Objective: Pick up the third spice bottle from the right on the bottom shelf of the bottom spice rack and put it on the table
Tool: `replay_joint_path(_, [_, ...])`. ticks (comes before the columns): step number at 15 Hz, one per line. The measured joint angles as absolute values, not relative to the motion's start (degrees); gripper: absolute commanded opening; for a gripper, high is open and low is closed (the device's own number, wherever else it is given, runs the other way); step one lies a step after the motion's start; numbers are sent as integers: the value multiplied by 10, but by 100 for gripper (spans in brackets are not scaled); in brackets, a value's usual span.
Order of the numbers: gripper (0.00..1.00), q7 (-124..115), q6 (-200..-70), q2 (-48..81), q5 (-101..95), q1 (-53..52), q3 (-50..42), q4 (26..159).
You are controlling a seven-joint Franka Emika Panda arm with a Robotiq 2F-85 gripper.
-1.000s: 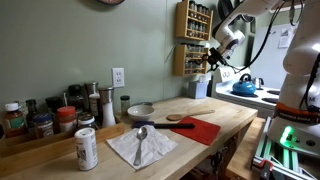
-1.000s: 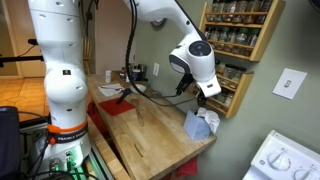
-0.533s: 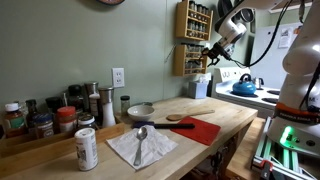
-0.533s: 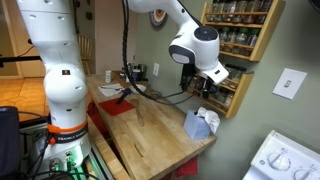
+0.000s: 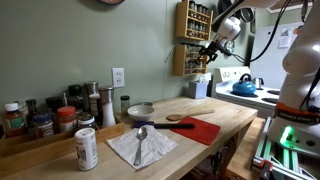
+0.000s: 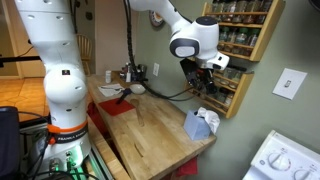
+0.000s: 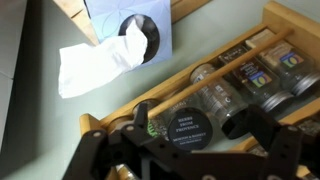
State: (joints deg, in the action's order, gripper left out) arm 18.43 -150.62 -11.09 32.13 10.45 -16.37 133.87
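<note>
Currently, at the near end of the worktop [image 5: 232,118], a tin can [image 5: 87,148] is standing beside a pale cloth [image 5: 140,147] that is carrying a spoon [image 5: 141,133]. A red mat [image 5: 203,129] is lying further along. Nothing here is being touched. Beyond these, a tissue box [image 6: 201,124] is sitting at the far end of the worktop, directly under the lower spice rack [image 6: 228,96] on the wall.

Change noted: over the last second the claw [image 6: 209,72] has been rising and swinging in toward that rack. In both exterior views it is now hanging just in front of the rack's face.

The wrist view is confirming the approach. The claw [image 7: 190,152] is standing spread, with its dark fingers [image 7: 98,155] lying either side of a black-capped bottle [image 7: 188,128]. As far as can be seen, they are not pressing on it. Further bottles [image 7: 258,76] are lining the same shelf to the right.

Finding: the task's bottle is sitting on its shelf in the rack, well apart from the worktop. The black-capped bottle is judged to be the one being lined up, though its place in the count from the right cannot be verified. The approach is judged nearly complete. Grasping the bottle, lifting it out over the rail and setting it down are all outstanding.
</note>
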Motion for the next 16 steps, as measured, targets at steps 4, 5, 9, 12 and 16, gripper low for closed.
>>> replay_joint_path(4, [100,203,-1509,-108,271,104,-166,1334])
replay_joint_path(5, [100,203,-1509,-108,271,103,-166,1334])
replay_joint_path(9, [100,210,-1509,-108,271,101,-167,1334])
replay_joint_path(12, [100,275,-1509,-106,288,92,-176,1328])
replay_joint_path(16, [100,417,-1499,-89,352,80,-196,1308])
